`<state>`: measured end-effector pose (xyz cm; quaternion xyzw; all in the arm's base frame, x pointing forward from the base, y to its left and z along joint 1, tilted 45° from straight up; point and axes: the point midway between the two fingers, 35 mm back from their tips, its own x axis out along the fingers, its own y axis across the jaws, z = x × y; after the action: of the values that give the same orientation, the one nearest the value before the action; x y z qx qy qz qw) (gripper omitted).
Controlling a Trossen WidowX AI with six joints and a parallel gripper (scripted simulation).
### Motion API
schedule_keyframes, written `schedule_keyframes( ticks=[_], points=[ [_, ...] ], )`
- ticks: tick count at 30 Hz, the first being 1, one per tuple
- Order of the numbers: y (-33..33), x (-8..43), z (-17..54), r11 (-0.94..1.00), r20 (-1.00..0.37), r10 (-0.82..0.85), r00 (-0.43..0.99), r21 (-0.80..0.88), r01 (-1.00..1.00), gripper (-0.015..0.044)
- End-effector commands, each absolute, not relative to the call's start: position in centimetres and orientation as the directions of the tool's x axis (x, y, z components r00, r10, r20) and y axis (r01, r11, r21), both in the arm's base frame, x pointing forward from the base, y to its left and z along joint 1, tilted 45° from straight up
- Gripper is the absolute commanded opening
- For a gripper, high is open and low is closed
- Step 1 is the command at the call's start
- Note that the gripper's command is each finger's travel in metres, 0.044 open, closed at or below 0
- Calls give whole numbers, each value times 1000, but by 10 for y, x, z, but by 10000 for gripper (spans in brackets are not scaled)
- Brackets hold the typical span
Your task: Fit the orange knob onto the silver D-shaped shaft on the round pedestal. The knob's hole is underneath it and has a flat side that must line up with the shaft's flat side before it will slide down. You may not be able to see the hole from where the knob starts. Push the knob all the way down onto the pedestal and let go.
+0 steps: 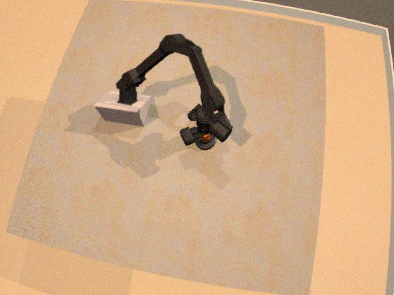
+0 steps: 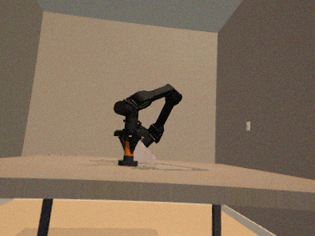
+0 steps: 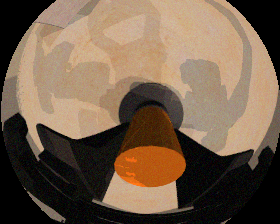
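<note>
One tapered, glossy orange knob point(image 1: 206, 137) point(image 2: 128, 149) point(image 3: 150, 166)

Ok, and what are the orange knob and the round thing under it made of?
The orange knob: maybe smooth plastic, since its top looks evenly coloured. The round pedestal: dark grey, perhaps painted metal or plastic; I can't tell.

Looks like a bare lab-type rm, exact kind unclear. Plain beige back wall point(image 2: 128, 71), dark side wall w/ small white switch or outlet plate point(image 2: 248, 126), blue-gray ceiling point(image 2: 132, 3). Single black robot arm point(image 1: 199, 71) point(image 2: 164, 113) mounted on big counter point(image 1: 240, 219) point(image 2: 168, 187) w/ dark legs point(image 2: 217, 219), tan flr point(image 1: 357, 179) point(image 2: 120, 215) below. Nothing homey or kitchen-like in view.
</note>
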<state>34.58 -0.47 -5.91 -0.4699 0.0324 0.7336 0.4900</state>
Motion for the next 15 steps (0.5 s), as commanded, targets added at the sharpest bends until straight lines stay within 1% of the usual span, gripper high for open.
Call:
schedule_keyframes(
  ticks=[1, 11, 15],
  points=[
    [-5, 346, -59, -518, -721, 688, -78, -413, -749, 184],
    [-5, 346, -59, -518, -721, 688, -78, -413, -749, 440],
    [-5, 346, -59, -518, -721, 688, -78, -413, -749, 440]
  ],
)
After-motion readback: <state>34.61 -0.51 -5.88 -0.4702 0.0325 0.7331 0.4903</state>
